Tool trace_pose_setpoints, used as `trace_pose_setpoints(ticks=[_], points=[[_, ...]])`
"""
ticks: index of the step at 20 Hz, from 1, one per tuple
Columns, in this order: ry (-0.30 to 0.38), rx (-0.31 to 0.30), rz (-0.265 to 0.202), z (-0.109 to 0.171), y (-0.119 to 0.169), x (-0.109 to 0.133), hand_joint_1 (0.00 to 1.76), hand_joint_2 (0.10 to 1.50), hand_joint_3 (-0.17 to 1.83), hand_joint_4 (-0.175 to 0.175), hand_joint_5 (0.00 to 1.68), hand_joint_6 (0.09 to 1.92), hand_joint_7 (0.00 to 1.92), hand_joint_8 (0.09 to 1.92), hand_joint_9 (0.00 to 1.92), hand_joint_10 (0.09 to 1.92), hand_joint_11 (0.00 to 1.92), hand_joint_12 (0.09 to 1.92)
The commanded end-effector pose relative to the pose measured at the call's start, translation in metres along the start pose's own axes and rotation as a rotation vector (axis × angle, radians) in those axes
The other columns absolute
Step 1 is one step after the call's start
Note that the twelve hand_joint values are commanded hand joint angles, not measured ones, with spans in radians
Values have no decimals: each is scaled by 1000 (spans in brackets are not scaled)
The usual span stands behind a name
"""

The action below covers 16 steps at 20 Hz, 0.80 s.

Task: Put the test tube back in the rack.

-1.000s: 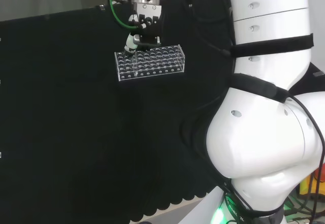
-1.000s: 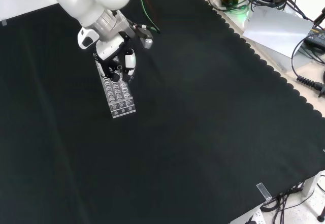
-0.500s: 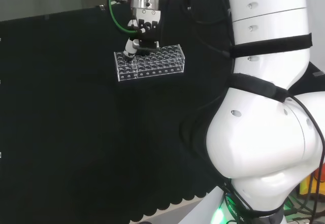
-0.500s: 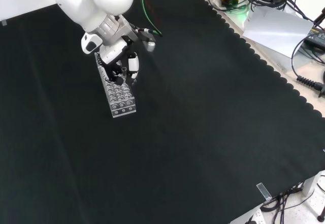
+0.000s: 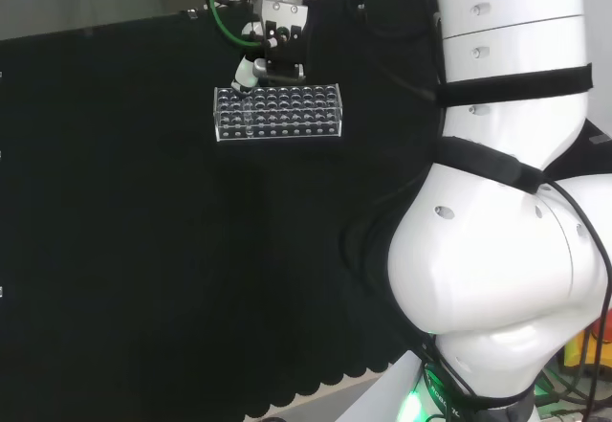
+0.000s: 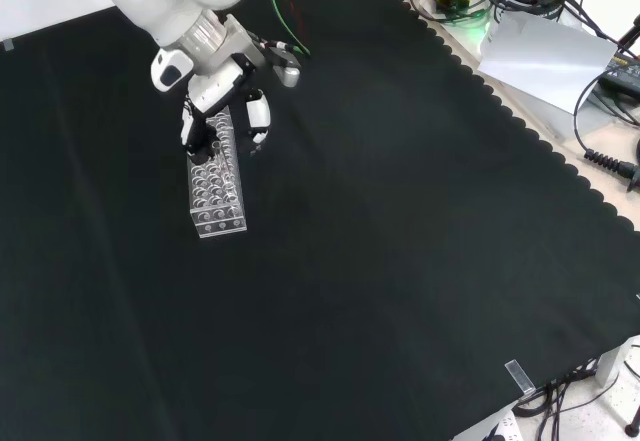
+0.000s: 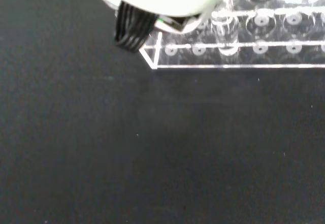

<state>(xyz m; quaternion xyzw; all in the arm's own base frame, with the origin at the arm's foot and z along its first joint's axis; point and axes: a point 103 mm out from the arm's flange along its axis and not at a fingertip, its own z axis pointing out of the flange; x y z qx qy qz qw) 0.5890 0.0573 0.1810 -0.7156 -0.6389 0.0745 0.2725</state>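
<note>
Rack [image 5: 277,113] of clear plastic lies on the black cloth [image 5: 134,250] directly beneath the hand [image 5: 271,52] in the head view, its left end under the fingertips and the rest of its rows running off to the hand's right. In the wrist view a clear test tube [image 7: 223,28] stands upright in a hole near the rack's corner, close below the palm. In the front view the fingers [image 6: 257,117] curl down over the rack's far end, but whether they are pinching the tube or have let it go cannot be told.

The step in hand looks like seating the tube and releasing it. To do it well, the tube should be upright and fully down in its hole before the fingers part. They should open only a little, so they do not knock the rack's wall. The hand should then lift straight up, since any sideways drag could tip the tube or slide the light rack across the cloth.
</note>
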Motion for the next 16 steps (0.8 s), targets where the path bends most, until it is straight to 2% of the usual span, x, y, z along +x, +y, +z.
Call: trace_pose_setpoints(ticks=[1, 16], points=[[8, -25, -34, -25, -32, 0, 1121, 557, 810, -80, 469, 759, 681, 888, 738, 849, 574, 1366], [-45, -177, -54, -122, -113, 6, 1115, 561, 800, -77, 465, 720, 630, 899, 690, 863, 563, 1375]])
